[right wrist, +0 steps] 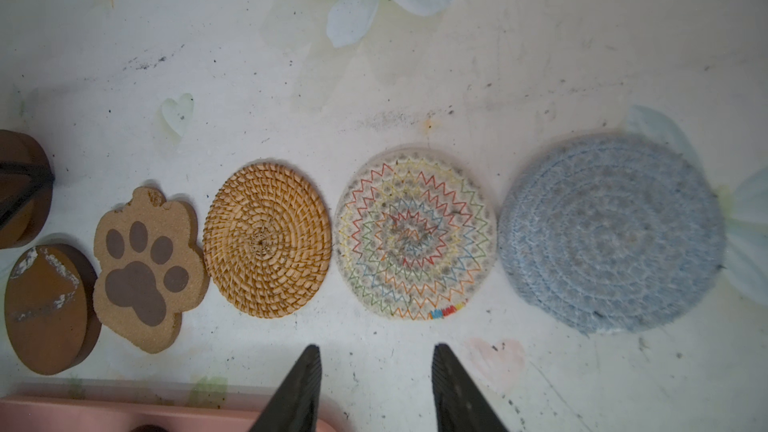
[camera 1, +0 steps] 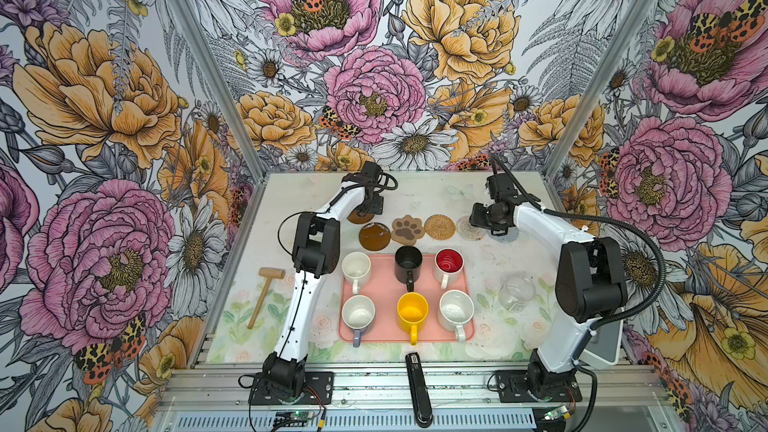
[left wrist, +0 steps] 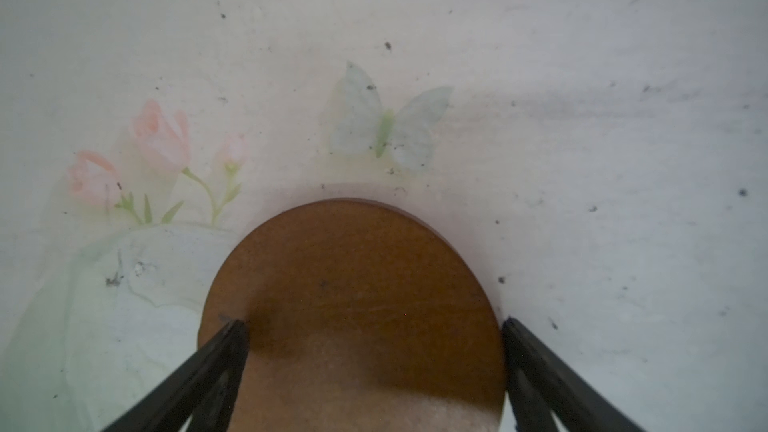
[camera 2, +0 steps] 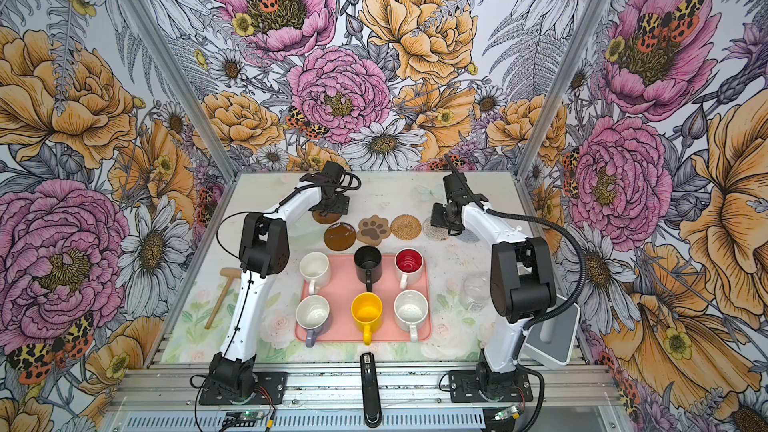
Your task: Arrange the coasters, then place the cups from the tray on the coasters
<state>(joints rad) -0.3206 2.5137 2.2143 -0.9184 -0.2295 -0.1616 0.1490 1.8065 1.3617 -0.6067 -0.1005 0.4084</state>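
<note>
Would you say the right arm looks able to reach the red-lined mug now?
Probably yes: the red-lined mug stands uncovered at the tray's far right corner; the right gripper hovers empty just beyond.

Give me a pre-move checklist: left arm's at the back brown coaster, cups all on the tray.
1. Left gripper open, jaws straddling the back brown coaster: ok.
2. That coaster in line with the other five, from the front brown coaster to the pale blue coaster: not ok, it sits behind the row.
3. Jaw contact with the back brown coaster: cannot tell.
4. Right gripper empty, jaws apart: ok.
5. Six cups upright on the tray: ok.
</note>
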